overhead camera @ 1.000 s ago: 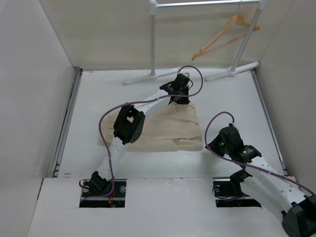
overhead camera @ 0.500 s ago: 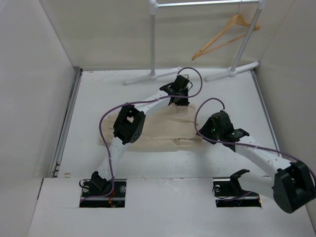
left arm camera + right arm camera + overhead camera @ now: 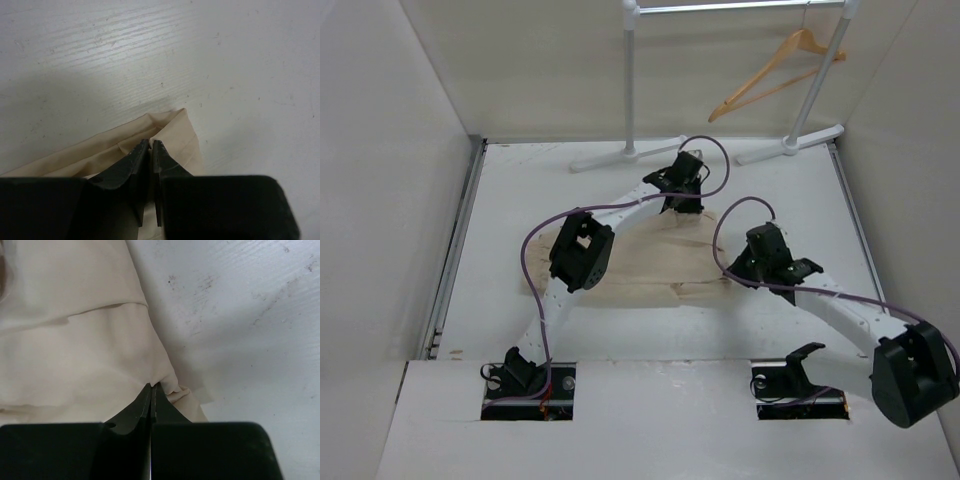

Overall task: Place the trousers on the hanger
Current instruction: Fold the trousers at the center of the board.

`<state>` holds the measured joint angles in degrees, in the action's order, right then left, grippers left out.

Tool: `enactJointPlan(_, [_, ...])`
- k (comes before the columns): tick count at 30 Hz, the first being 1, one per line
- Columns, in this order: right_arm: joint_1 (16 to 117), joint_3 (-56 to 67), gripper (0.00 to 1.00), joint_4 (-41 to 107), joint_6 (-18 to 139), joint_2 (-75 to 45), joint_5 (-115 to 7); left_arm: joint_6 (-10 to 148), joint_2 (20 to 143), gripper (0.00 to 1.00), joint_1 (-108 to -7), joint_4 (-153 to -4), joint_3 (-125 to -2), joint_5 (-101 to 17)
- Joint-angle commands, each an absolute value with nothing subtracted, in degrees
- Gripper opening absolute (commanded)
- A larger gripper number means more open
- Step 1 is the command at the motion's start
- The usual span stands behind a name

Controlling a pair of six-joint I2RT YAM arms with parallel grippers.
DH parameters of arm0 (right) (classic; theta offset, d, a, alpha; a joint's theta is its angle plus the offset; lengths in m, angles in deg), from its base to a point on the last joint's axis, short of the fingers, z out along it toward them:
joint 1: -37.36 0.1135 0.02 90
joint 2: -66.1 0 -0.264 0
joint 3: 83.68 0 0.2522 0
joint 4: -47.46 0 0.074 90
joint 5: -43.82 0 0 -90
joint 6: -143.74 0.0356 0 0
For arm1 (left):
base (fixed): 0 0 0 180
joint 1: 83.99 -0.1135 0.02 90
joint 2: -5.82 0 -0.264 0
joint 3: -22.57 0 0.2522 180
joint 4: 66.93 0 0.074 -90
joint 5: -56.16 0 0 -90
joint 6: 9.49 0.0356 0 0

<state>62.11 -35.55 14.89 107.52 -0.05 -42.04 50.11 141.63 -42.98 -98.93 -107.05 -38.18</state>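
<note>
The beige trousers [image 3: 650, 265] lie folded flat in the middle of the table. My left gripper [image 3: 682, 208] is at their far right corner; in the left wrist view its jaws [image 3: 151, 145] are shut on a fold of the trousers [image 3: 175, 137]. My right gripper [image 3: 735, 272] is at their right edge; in the right wrist view its jaws [image 3: 151, 386] are shut on a pinch of the trousers [image 3: 75, 355]. The wooden hanger [image 3: 772, 78] hangs tilted on the rack at the back right, away from both grippers.
The white metal clothes rack [image 3: 630, 90] stands at the back, its feet [image 3: 620, 157] on the table just beyond the left gripper. White walls close in the left, right and back sides. The purple cables [image 3: 535, 240] loop above both arms.
My right arm has shifted a short way at the trousers' right edge. The left arm has barely moved.
</note>
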Motion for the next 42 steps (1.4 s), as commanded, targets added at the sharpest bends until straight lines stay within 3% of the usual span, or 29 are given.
enactJointPlan(1, [62.8,-35.3,0.00,11.8,108.1,4.3,-40.1,49.7,140.5,0.06,-43.7,-97.8,-108.6,-37.7])
enactJointPlan(11, [65.5,-43.1,0.00,0.2,112.4,19.4,-40.3,48.7,141.2,0.05,-44.5,-97.7,-109.8,-37.4])
enactJointPlan(22, [68.7,-47.7,0.02,0.7,119.4,19.8,-40.8,48.2,142.2,0.08,-42.9,-97.7,-109.6,-37.0])
enactJointPlan(25, [68.9,-47.5,0.15,0.3,119.6,20.0,-40.0,48.2,141.6,0.15,-42.6,-97.3,-109.3,-36.4])
enactJointPlan(29, [68.5,-45.6,0.45,-3.8,117.5,26.1,-39.1,47.7,135.5,0.30,-42.6,-94.1,-105.0,-33.3])
enactJointPlan(33, [67.4,-41.4,0.53,-8.1,113.8,30.7,-39.2,47.5,125.0,0.43,-43.7,-89.6,-97.0,-31.4])
enactJointPlan(38, [64.6,-38.6,0.12,2.3,107.4,24.4,-45.3,42.8,111.9,0.39,-43.4,-83.3,-78.6,-31.1])
enactJointPlan(42, [60.1,-33.9,0.09,16.2,102.3,12.9,-51.2,35.8,101.2,0.36,-42.2,-77.2,-58.9,-29.0])
